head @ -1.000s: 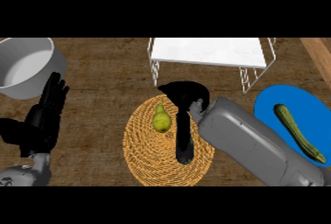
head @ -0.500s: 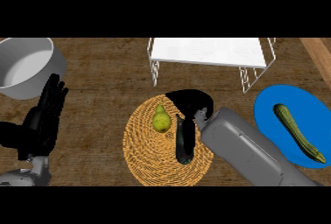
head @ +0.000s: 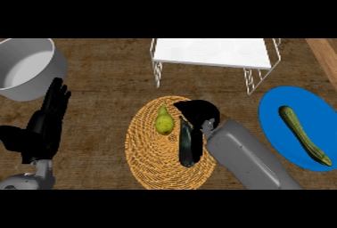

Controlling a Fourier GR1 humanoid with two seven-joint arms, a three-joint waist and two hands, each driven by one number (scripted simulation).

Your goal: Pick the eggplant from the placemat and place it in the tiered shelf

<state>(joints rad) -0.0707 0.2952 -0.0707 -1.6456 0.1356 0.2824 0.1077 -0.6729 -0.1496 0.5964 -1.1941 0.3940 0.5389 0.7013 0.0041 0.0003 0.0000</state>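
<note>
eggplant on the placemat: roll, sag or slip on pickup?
The eggplant looks long, slim and rounded, so it may roll if nudged, though the woven placemat probably damps that. Its smooth dark skin could be slippery. The right hand sits at one end, so it may tilt when lifted.

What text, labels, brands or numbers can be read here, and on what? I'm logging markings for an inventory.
There are none: no word, label, brand, number or sign shows on the white wire tiered shelf, the round woven straw placemat, the dark purple eggplant, the blue oval plate or the grey metal pot.
</note>
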